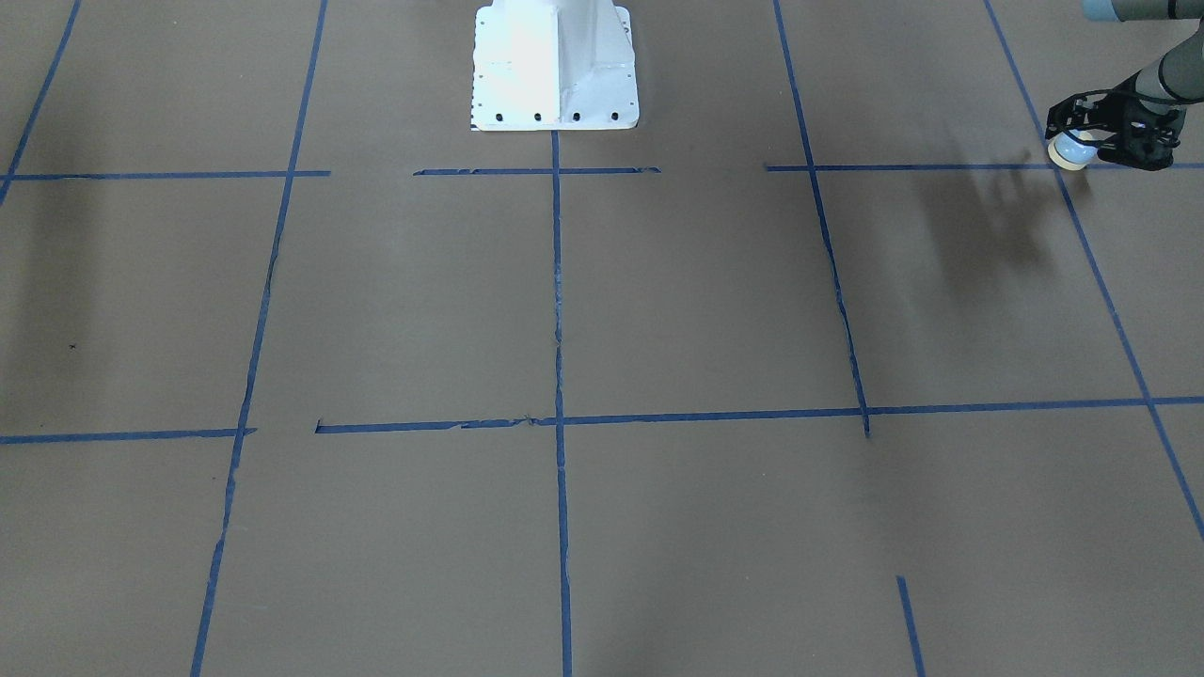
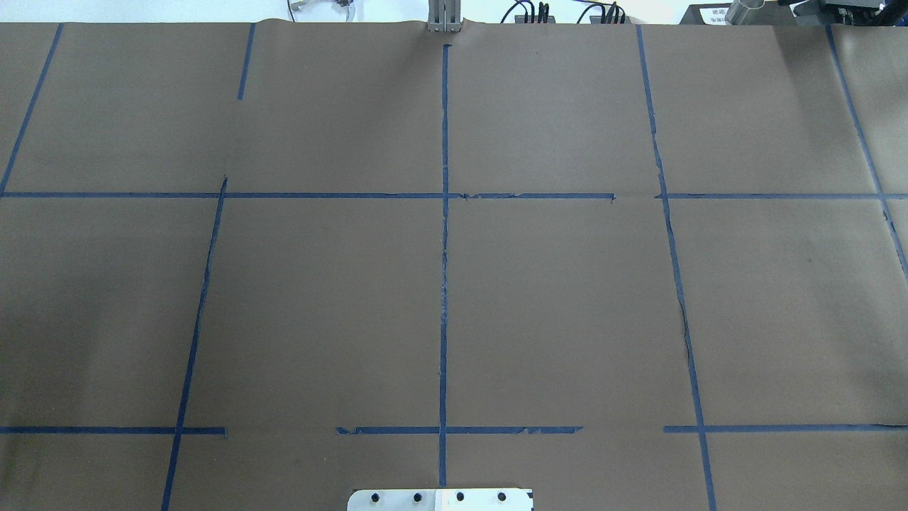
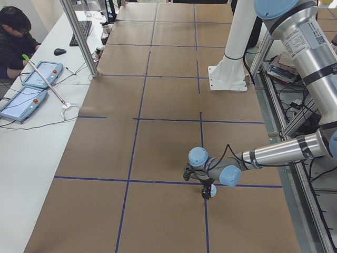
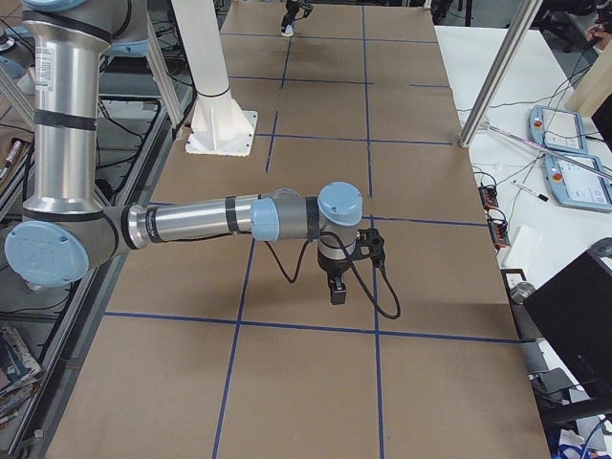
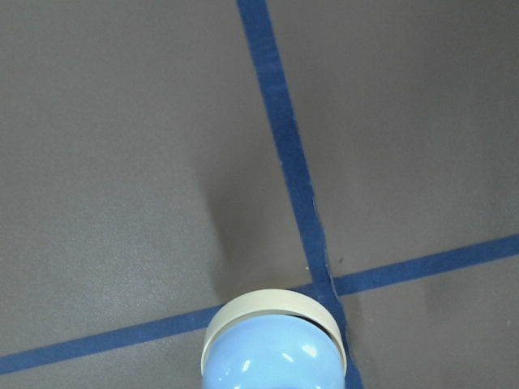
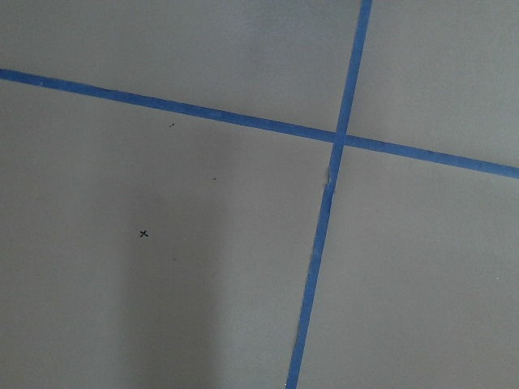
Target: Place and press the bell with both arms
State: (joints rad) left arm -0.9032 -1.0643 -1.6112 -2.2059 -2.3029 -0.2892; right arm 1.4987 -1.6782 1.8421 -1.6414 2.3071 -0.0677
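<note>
The bell (image 5: 273, 350) fills the bottom edge of the left wrist view, blue dome toward the lens and cream ring beyond it, standing at a crossing of blue tape lines (image 5: 285, 166) on the brown tabletop (image 5: 113, 162). In the front-facing view the left gripper (image 1: 1096, 141) sits at the far right edge, its black fingers open at the bell (image 1: 1070, 149), which stands on a tape line, a shadow on the paper beside it. The left side view shows that arm (image 3: 274, 153) stretched low over the tabletop. The right arm (image 4: 191, 222) reaches out level in the right side view, its gripper (image 4: 338, 289) pointing down well above the paper; whether its fingers are released or clenched cannot be told. Its wrist view shows only paper, a tape crossing and a small x mark (image 6: 143, 234). The white pedestal (image 1: 555, 66) stands at mid-table.
</note>
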